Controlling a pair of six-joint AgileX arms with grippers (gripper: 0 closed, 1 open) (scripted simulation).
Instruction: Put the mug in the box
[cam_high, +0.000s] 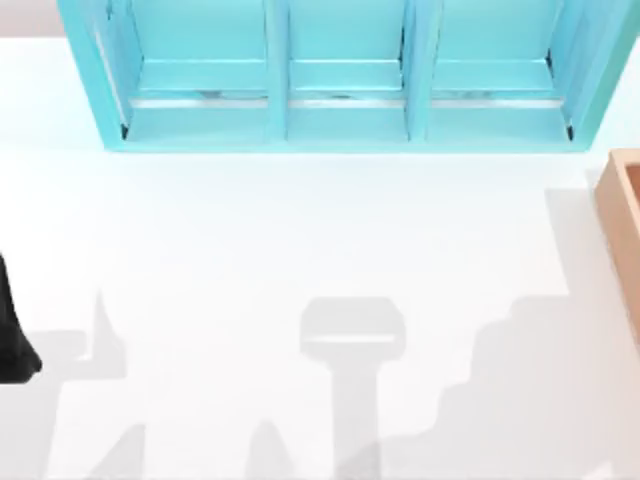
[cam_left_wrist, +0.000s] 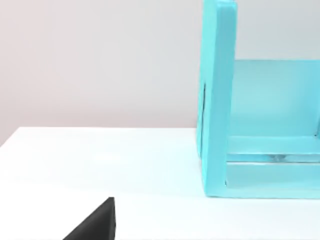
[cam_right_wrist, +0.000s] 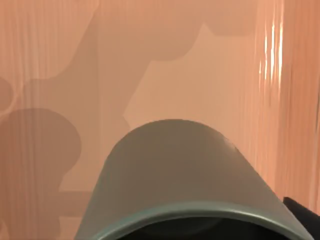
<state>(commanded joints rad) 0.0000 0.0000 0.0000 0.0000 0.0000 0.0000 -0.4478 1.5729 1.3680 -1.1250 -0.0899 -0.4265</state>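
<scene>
In the right wrist view the mug (cam_right_wrist: 182, 170) sits very close in front of the camera, a grey-green cup with its round rim nearest and its dark inside just showing. A small black bit of the right claw (cam_right_wrist: 302, 212) pokes in beside the rim, but I cannot tell if the claw is open, closed, or holding the mug. All around and behind the mug are the peach-orange inside walls of the box (cam_right_wrist: 210, 60), so the mug is inside the box. From above, the box (cam_high: 622, 215) is at the right edge of the white table (cam_high: 300, 240). The big blue shelf (cam_high: 345, 75) stands at the far side, and nothing can be seen in its three spaces. The left arm (cam_high: 12, 340) waits at the left edge.
</scene>
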